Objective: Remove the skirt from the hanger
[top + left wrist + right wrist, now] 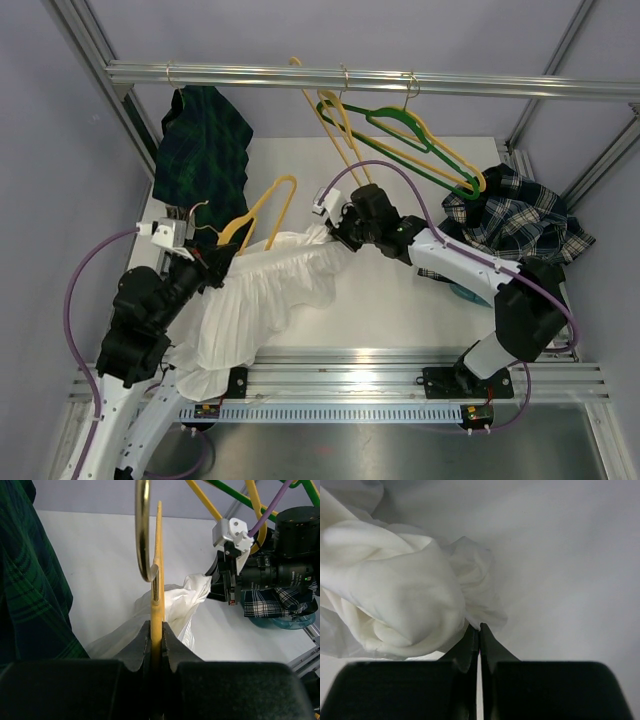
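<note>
Skirt being pulled off the hanger

Left gripper (156, 630) jaws clench the yellow hanger (262, 207) to anchor it; right gripper (479, 630) jaws pinch the white skirt (270, 295) hem, seemingly drawing it sideways. The skirt drapes between them over the worktop (400, 300).

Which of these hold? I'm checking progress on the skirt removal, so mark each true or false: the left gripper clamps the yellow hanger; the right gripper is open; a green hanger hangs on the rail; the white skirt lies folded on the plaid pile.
1. The left gripper clamps the yellow hanger: true.
2. The right gripper is open: false, it is shut on the white skirt.
3. A green hanger hangs on the rail: true.
4. The white skirt lies folded on the plaid pile: false, it stretches between the two grippers.
</note>
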Robot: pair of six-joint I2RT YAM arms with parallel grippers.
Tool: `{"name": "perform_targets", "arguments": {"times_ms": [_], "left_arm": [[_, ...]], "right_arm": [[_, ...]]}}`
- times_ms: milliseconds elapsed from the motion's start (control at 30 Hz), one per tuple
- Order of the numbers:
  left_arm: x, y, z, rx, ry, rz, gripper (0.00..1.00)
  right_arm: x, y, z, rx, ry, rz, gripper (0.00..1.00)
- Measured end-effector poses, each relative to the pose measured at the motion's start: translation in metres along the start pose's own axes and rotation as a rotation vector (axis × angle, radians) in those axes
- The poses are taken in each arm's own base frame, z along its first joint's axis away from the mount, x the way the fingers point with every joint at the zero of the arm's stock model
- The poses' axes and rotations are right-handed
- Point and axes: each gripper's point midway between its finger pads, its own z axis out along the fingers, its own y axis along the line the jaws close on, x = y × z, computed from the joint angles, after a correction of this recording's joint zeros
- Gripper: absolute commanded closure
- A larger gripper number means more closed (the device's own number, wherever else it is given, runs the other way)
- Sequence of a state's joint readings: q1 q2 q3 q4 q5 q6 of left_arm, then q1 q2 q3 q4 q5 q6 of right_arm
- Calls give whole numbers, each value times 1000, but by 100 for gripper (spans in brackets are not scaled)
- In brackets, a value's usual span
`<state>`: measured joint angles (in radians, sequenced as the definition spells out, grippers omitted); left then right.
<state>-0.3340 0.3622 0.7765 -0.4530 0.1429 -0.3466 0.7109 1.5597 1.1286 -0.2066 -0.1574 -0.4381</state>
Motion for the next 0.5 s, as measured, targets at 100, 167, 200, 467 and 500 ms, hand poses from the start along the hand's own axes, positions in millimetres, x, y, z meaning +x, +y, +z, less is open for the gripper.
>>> {"name": "perform_targets", "arguments": {"times_ms": [100, 167, 200, 467, 500], "left_arm": [[13, 3, 12, 5, 20, -29, 100], [19, 4, 22, 16, 27, -46, 100], [22, 4, 29, 23, 29, -51, 100], [18, 1, 68, 80, 3, -59, 100], [16, 0, 71, 89, -3, -53, 100]], "right_arm": [[0, -5, -4, 13, -2, 3, 100], [-1, -10, -10, 22, 3, 10, 100], [-3, -13, -13, 23, 9, 14, 100], [-37, -11, -50, -128, -7, -22, 64], [-36, -8, -55, -152, 1, -33, 52]]}}
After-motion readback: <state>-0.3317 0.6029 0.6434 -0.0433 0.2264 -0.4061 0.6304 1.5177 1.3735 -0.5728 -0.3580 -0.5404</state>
